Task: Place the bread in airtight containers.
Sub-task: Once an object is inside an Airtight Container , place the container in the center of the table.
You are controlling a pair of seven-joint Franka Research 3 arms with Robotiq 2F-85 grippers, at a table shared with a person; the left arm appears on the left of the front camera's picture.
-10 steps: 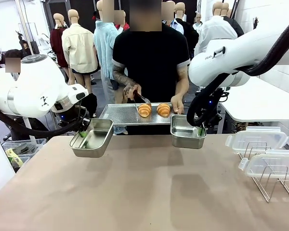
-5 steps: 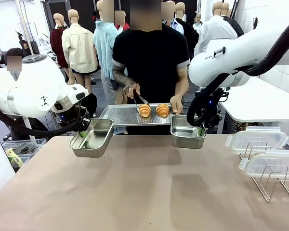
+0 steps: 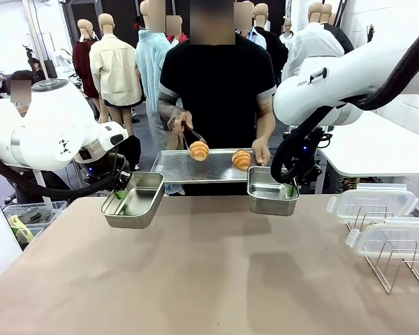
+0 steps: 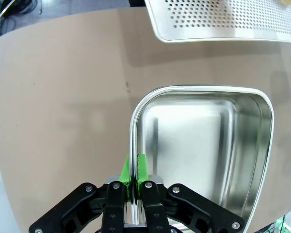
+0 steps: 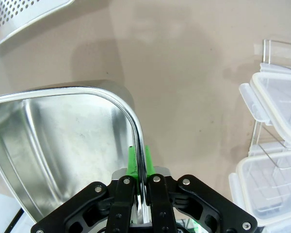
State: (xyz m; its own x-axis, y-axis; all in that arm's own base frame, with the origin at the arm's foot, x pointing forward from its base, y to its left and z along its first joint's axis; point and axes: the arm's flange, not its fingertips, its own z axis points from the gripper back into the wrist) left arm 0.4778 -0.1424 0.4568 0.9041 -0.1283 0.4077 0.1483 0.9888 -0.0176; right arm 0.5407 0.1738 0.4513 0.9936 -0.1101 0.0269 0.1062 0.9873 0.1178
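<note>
Holding, item by item: left gripper point(image 4: 135, 164) pinched on the rim of the left container point(image 4: 194, 136); right gripper point(image 5: 139, 158) pinched on the rim of the right container point(image 5: 63, 131); both containers empty, near the surface's point(image 3: 209, 279) far edge. One croissant point(image 3: 199, 150) in the person's tongs point(image 3: 190, 134) above the perforated tray point(image 3: 174, 167); second croissant point(image 3: 241, 160) on that tray, beside the person's other hand point(image 3: 260, 152).

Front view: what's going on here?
Each arm holds an empty shallow stainless-steel box by its rim: left gripper shut on the left box, right gripper on the right box. The person's hand holds one golden-brown croissant in metal tongs above the perforated metal tray; the other croissant lies on it.
</note>
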